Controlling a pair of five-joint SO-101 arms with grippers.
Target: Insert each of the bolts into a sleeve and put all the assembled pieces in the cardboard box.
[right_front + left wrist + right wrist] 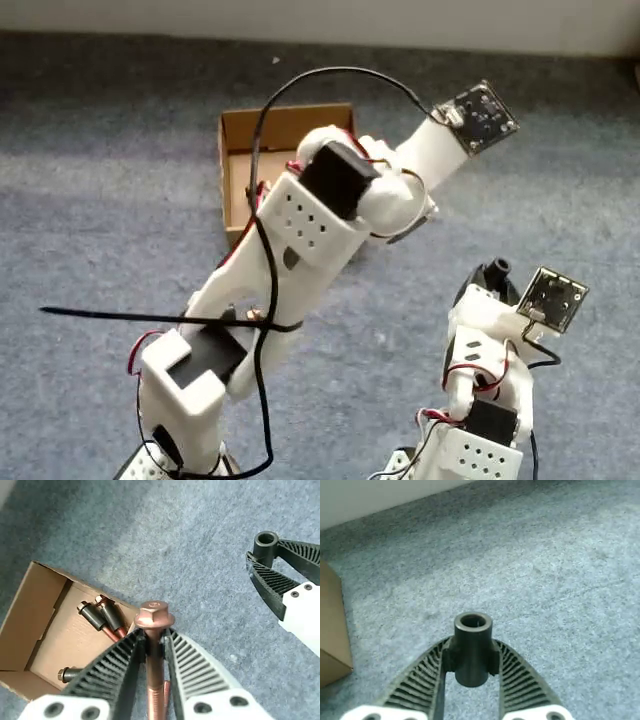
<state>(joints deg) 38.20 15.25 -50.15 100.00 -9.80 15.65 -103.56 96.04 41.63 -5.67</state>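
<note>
Bolt-and-sleeve assemblies (100,617), three of them visible, lay inside the cardboard box (30,615), so that share of the job looked finished. The left end effector (155,632) was clamped on a copper-coloured bolt (154,616) near the box, while the right end effector (471,652) was clamped on a black sleeve (472,645) above the bench (545,555). Joining this pair and boxing it apparently remained.
</note>
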